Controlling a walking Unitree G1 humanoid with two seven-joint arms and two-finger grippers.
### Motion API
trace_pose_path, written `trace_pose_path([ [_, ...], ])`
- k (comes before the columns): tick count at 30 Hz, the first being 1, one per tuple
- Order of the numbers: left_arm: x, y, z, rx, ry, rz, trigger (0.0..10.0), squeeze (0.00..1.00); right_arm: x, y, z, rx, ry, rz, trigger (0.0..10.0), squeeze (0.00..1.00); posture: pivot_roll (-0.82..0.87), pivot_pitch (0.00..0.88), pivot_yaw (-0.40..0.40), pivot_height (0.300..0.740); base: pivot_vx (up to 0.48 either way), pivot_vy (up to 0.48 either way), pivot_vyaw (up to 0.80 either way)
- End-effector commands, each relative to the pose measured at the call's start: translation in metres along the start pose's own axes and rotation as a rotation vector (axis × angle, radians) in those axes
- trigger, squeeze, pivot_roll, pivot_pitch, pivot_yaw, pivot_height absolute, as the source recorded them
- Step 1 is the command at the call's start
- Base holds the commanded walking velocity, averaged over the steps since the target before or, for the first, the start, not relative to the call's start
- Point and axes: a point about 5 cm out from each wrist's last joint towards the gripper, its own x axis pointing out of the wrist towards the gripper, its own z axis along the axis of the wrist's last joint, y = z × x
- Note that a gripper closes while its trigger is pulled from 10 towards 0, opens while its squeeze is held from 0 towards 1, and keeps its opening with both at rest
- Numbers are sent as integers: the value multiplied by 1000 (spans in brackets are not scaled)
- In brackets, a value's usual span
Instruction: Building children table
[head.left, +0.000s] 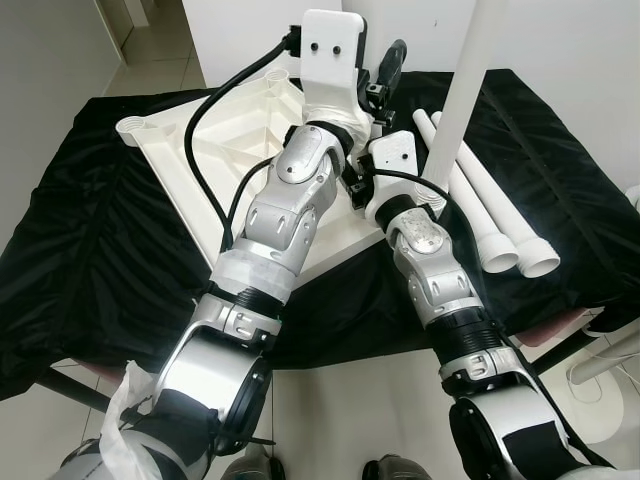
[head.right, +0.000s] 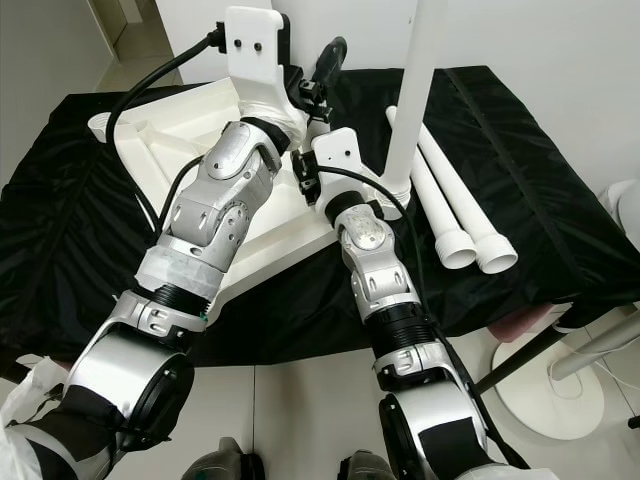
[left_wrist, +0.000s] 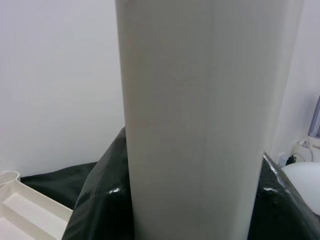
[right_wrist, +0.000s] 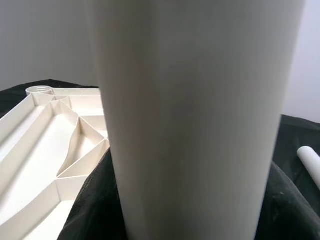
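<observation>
In the left eye view, a white plastic tabletop (head.left: 230, 140) is lying upside down, ribbed underside up, on a black cloth (head.left: 90, 250) draped over a table. An upright white table leg (head.left: 462, 95) is standing at the tabletop's right corner, rising out of the top of the picture. Both silver arms are holding another leg, to the left of it: the left gripper (head.left: 385, 72) is showing one black finger at the far side, just beside the leg, while the right gripper is hidden behind its white wrist housing (head.left: 392, 160) near the upright leg's foot. Two more loose table legs (head.left: 490, 215) are lying side by side on the cloth to the right of the upright one. The right eye view is giving the same layout, with a white stand base (head.right: 555, 395) on the pale floor at the near right. In the left wrist view, the leg held in the left gripper is very close, with cloth behind it and a tabletop corner nearby. The right wrist view is showing the same leg close up, the ribbed tabletop lying beside it.
</observation>
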Motion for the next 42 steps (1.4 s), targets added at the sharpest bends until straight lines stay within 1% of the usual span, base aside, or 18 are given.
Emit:
trace_pose_path([
  [1, 0, -4, 6, -82, -27, -50, 10000, 1000, 2, -2, 0, 37, 15, -26, 10000, 0, -149, 21, 85, 740, 0, 0, 0],
  [2, 0, -4, 6, -82, -27, -50, 10000, 1000, 2, -2, 0, 37, 15, -26, 10000, 0, -149, 21, 85, 740, 0, 0, 0],
  [4, 0, -4, 9, -129, -40, -55, 10000, 1000, 1, -3, -3, 48, 26, -37, 10000, 0, -145, 18, 79, 740, 0, 0, 0],
  [10, -1, -2, 14, -171, -62, -41, 10000, 1000, -1, -4, -6, 52, 36, -39, 10000, 0, -131, 13, 66, 740, 0, 0, 0],
  [11, -1, -2, 16, -210, -66, -46, 10000, 0, -2, -5, -7, 55, 39, -41, 10000, 0, -113, 7, 51, 740, 0, 0, 0],
  [12, -1, -2, 16, -210, -66, -46, 10000, 0, -2, -5, -7, 55, 39, -41, 10000, 0, -113, 7, 51, 740, 0, 0, 0],
  [14, -6, 3, 22, -301, -74, -68, 10000, 0, -4, -7, -12, 66, 48, -51, 10000, 0, -102, 3, 40, 740, 0, 0, 0],
  [15, -6, 3, 22, -301, -74, -68, 10000, 0, -4, -7, -12, 66, 48, -51, 10000, 0, -102, 3, 40, 740, 0, 0, 0],
  [18, -15, 16, 23, -365, -69, -45, 10000, 0, -7, -6, -19, 75, 69, -45, 10000, 0, -95, 0, 33, 740, 0, 0, 0],
  [22, -20, 24, 21, -365, -59, -25, 10000, 0, -10, -5, -22, 81, 78, -41, 10000, 0, -90, 0, 33, 740, 0, 0, 0],
  [25, -30, 42, 16, -367, -33, 43, 10000, 0, -16, -9, -26, 113, 83, -66, 10000, 0, -86, 0, 37, 740, 0, 0, 0],
  [28, -38, 58, 16, -376, -22, 112, 10000, 0, -21, -15, -33, 100, 104, -79, 10000, 0, -77, 0, 42, 740, 0, 0, 0],
  [32, -42, 64, 16, -380, -20, 127, 10000, 0, -22, -16, -35, 89, 110, -70, 10000, 0, -77, 0, 42, 740, 0, 0, 0],
  [35, -49, 74, 11, -330, 23, 171, 10000, 0, -25, -19, -37, 72, 111, -70, 10000, 0, -75, 0, 38, 740, 0, 0, 0],
  [37, -55, 82, 3, -213, 94, 218, 10000, 0, -27, -24, -39, 72, 110, -93, 10000, 0, -62, 0, 25, 740, 0, 0, 0],
  [38, -58, 85, -2, -183, 124, 229, 10000, 0, -27, -25, -40, 71, 109, -98, 10000, 0, -56, 0, 18, 740, 0, 0, 0],
  [39, -62, 87, -8, -161, 156, 238, 10000, 0, -27, -25, -40, 70, 107, -100, 10000, 0, -56, 0, 12, 740, 0, 0, 0],
  [42, -68, 89, -15, -140, 193, 245, 10000, 0, -28, -24, -40, 68, 101, -101, 10000, 0, -56, 0, 12, 740, 0, 0, 0],
])
